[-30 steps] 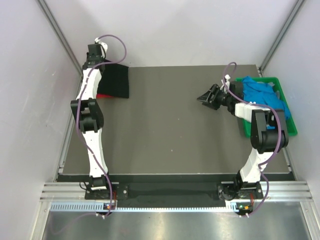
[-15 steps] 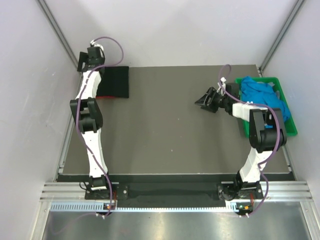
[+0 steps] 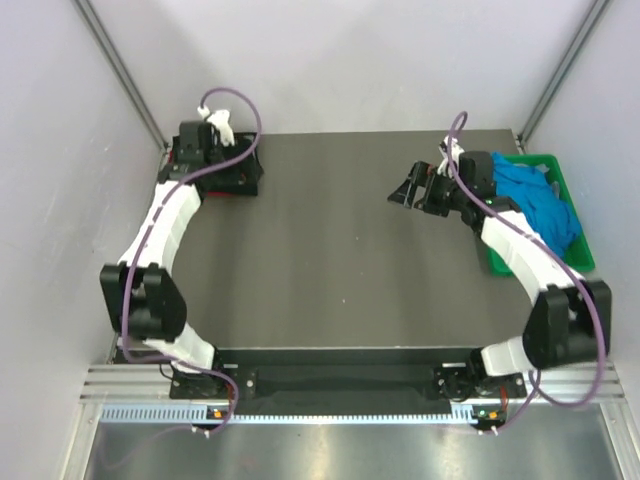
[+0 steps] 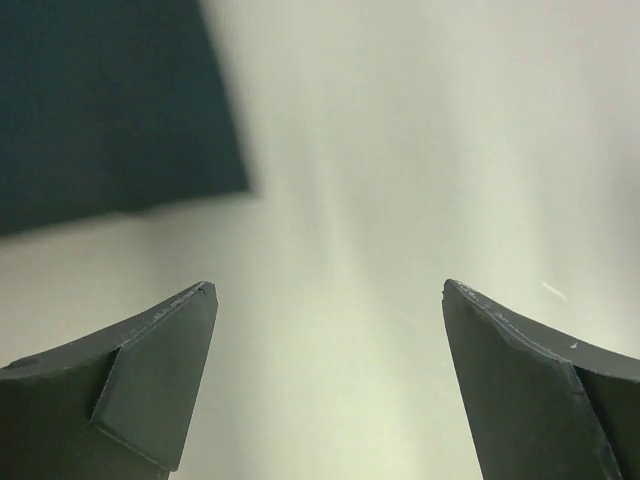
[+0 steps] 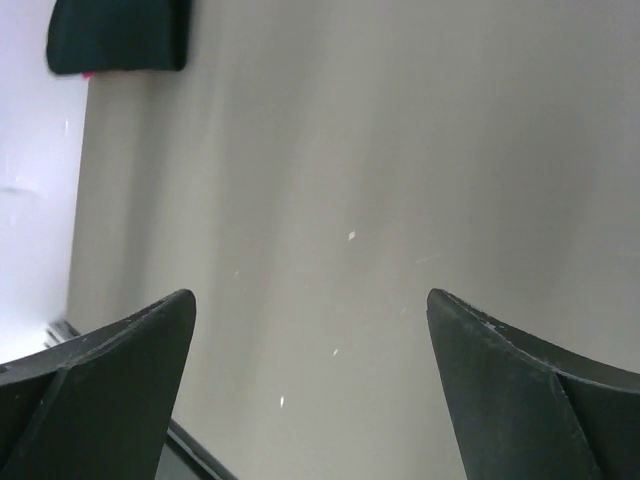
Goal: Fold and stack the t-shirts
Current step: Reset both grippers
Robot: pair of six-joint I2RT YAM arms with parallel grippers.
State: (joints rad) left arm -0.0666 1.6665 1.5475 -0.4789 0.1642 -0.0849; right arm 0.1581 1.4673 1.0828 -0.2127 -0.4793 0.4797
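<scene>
Top external view shows the folded black cloth t-shirt at the far left corner of the dark desk, the left end effector by its edge, released and empty. Bright blue cloth t-shirts lie heaped in the green plastic crate at the right. The right end effector hangs released over bare desk.

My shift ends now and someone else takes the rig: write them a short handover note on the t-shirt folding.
Claws: the left claw is open and empty, at the edge of the black shirt. The right claw is open and empty, over the table.
Done: black shirt lies folded at the far left corner, on a red one.
Left: blue shirts lie bunched in the green crate. Fold and stack them.
</scene>
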